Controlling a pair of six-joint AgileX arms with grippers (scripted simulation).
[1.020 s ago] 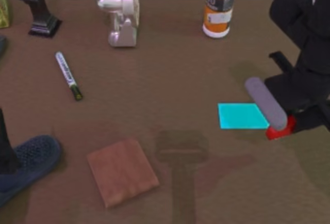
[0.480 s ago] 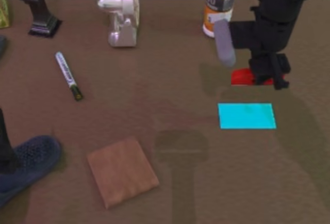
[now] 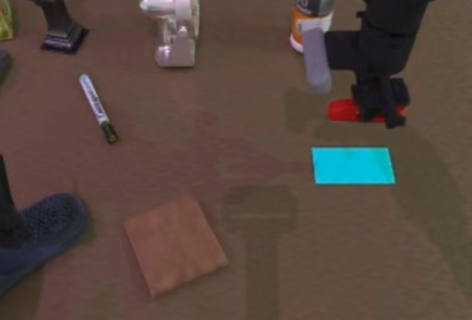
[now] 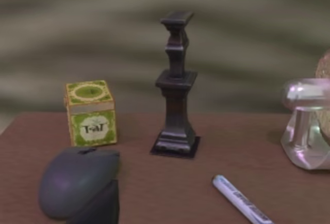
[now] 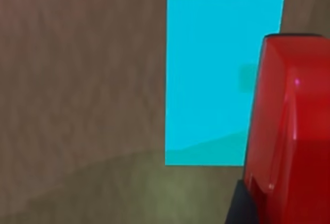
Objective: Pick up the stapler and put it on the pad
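The red stapler [image 3: 344, 110] hangs just off the table behind the cyan pad [image 3: 352, 165], with my right gripper [image 3: 380, 108] shut on its right end. A gap of bare table separates the stapler from the pad's far edge. In the right wrist view the stapler [image 5: 291, 126] fills the right side, one dark finger [image 5: 238, 208] lies against it, and the pad [image 5: 211, 74] lies beyond. My left arm [image 3: 6, 213] is parked at the table's left edge.
A white-and-green marker [image 3: 97, 108] lies at the left and a brown slab [image 3: 175, 245] at the front. A bottle [image 3: 313, 10], a silver object [image 3: 175, 21], a dark candlestick [image 3: 55, 10] and a green box [image 4: 90, 113] line the back. A dark mouse [image 3: 44, 224] sits by the left arm.
My right gripper has carried the stapler from beside the pad's right end to a spot behind the pad. In the last half second it has barely shifted.
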